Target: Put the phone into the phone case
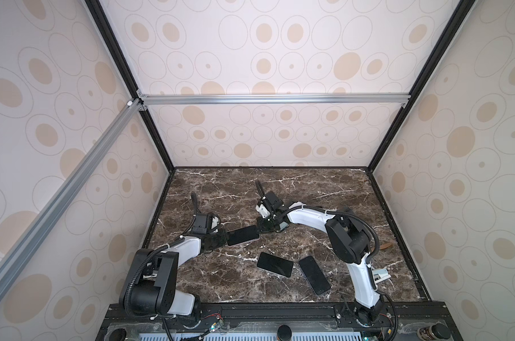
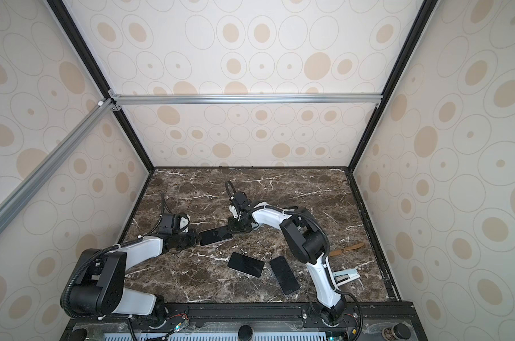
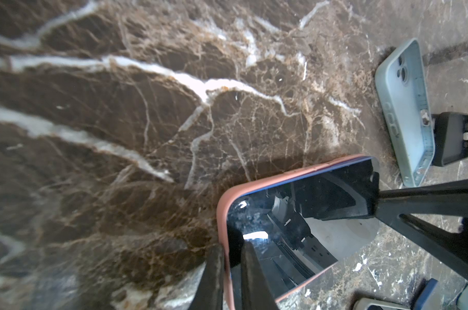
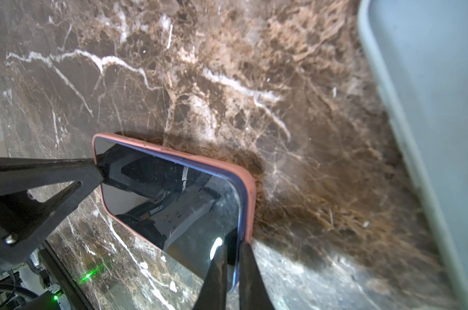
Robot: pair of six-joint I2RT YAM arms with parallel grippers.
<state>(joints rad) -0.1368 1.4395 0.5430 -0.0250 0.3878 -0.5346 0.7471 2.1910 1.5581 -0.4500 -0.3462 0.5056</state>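
The far half of the dark brown marble table point(image 1: 324, 189) lies open. The pink-cased black phone point(image 1: 243, 235) spans the gap between my left pincer point(image 1: 225, 236) and right pincer point(image 1: 260, 229). A pale grey-blue phone case point(image 3: 404, 112) crowds the right one. Nearer the front lie a black flat phone point(image 1: 274, 264) and a second black phone point(image 1: 314, 275), close together.

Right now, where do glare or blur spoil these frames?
Left wrist view: the phone is all reflections, plus a bright glint. Right wrist view: same reflections; the pale case is out of focus. Both top views: sharp, evenly lit table.
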